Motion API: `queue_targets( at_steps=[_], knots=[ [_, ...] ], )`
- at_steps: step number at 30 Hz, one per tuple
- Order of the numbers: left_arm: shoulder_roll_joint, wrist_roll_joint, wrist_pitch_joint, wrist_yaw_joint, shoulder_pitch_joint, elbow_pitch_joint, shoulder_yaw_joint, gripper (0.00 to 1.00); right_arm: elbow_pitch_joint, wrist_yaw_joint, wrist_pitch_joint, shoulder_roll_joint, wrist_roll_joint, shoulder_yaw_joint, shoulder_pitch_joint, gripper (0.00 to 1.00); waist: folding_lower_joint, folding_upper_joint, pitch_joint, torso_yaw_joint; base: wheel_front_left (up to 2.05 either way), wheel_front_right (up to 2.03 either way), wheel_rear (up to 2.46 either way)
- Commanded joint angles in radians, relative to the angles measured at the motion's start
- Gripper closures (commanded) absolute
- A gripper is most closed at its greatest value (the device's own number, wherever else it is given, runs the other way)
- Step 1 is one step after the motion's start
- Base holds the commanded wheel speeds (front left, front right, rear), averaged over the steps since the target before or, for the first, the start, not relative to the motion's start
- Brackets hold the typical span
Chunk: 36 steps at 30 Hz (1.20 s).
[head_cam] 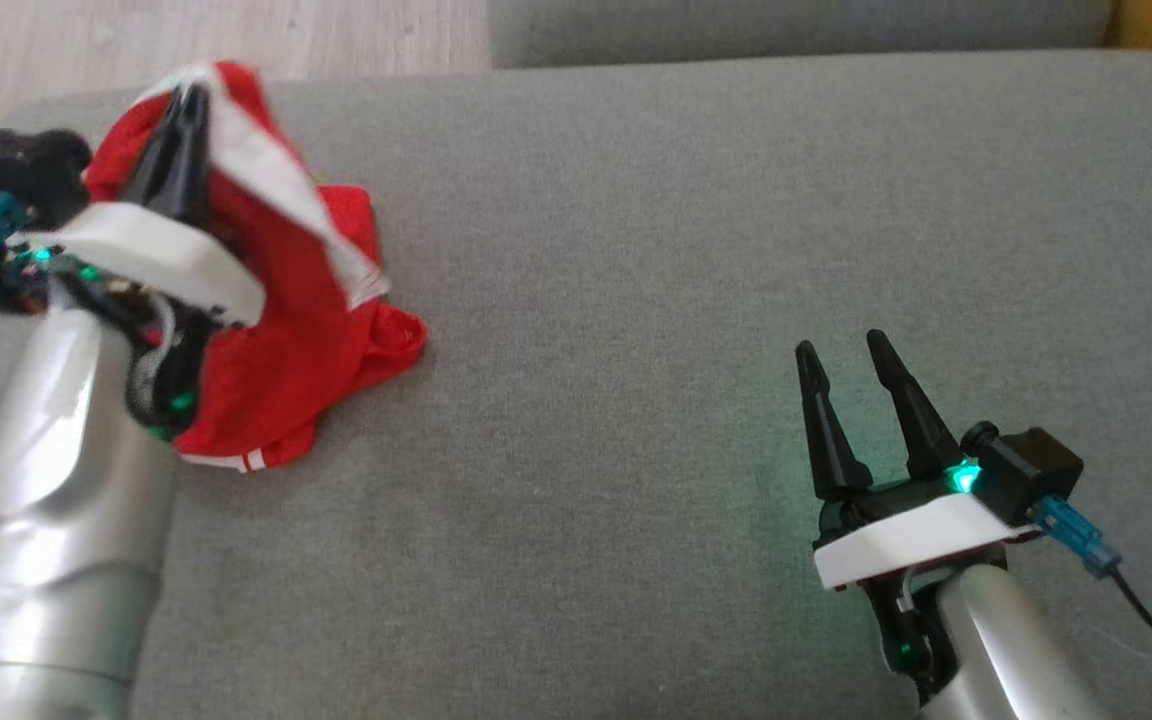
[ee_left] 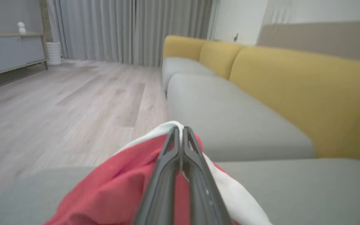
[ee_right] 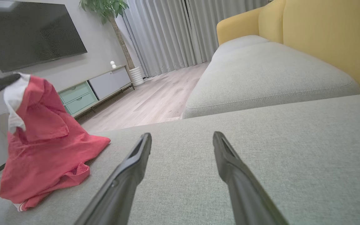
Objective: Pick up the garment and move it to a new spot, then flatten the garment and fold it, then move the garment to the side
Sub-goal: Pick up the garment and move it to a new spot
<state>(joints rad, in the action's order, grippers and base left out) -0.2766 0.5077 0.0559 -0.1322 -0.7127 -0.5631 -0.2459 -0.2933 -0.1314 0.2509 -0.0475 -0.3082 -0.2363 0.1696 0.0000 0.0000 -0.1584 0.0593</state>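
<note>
A: While the left claw (head_cam: pixel 188 100) stands clamped on the white-trimmed edge of the red garment (head_cam: pixel 296 330), the cloth hangs from it in a peak. Its lower folds rest on the grey sofa seat (head_cam: pixel 686 250), toward the seat's left edge.

B: Why hold it by the trim?

A: A hem gives a firm line to pinch, judging by the left wrist view, where both fingers meet on the white band. Lifted from one point, the fabric drapes free rather than bunching.

B: And the right claw (head_cam: pixel 841 345)?

A: Fingers apart, holding nothing, low over bare cushion well to the right of the garment. It looks parked out of the way, ready to take a second corner when spreading begins.

B: So which step is this?

A: The first, by appearances: the pick-up, with the move to a new spot not yet made. Part of the garment lies on the seat, so a drag could snag or twist it. A higher lift seems wise.
</note>
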Motion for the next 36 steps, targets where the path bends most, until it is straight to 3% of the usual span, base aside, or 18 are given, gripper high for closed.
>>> queue_targets(
  at_steps=[1,7,12,25,26,27,28,36],
  knots=[
    [-0.01,0.016,-0.023,0.006,-0.036,0.084,0.041,1.0,0.026,0.001,0.011,-0.003,-0.004,-0.025,0.001,0.0,0.0,0.0,0.028,0.001,0.0,0.0,0.0],
    [0.085,0.036,-0.038,0.046,0.039,0.276,0.008,1.0,0.03,0.001,0.011,-0.003,-0.008,-0.027,-0.004,0.0,0.0,0.0,0.06,-0.029,0.0,0.0,0.0],
    [0.146,0.023,-0.023,0.077,0.076,0.377,-0.05,1.0,0.04,0.001,0.011,-0.003,-0.02,-0.017,0.007,0.0,0.0,0.0,0.058,-0.094,0.0,0.0,0.0],
    [0.219,0.015,-0.087,0.132,0.008,0.35,-0.161,1.0,0.1,0.001,0.011,-0.003,-0.074,-0.007,0.056,0.0,0.0,0.0,0.002,-0.3,0.0,0.0,0.0],
    [0.221,0.022,-0.096,0.132,0.0,0.34,-0.173,0.85,0.103,0.001,0.011,-0.003,-0.076,-0.004,0.058,0.0,0.0,0.0,-0.002,-0.307,0.0,0.0,0.0],
    [0.222,0.029,-0.105,0.134,-0.008,0.328,-0.185,0.1,0.105,0.001,0.011,-0.003,-0.078,-0.001,0.059,0.0,0.0,0.0,-0.005,-0.312,0.0,0.0,0.0],
    [0.224,0.038,-0.114,0.135,-0.015,0.317,-0.197,0.0,0.106,0.001,0.011,-0.003,-0.079,0.001,0.059,0.0,0.0,0.0,-0.007,-0.314,0.0,0.0,0.0],
    [0.211,0.05,-0.175,0.119,-0.027,0.248,-0.249,0.0,0.11,0.001,0.011,-0.003,-0.071,0.04,0.051,0.0,0.0,0.0,-0.004,-0.268,0.0,0.0,0.0]
  ],
)
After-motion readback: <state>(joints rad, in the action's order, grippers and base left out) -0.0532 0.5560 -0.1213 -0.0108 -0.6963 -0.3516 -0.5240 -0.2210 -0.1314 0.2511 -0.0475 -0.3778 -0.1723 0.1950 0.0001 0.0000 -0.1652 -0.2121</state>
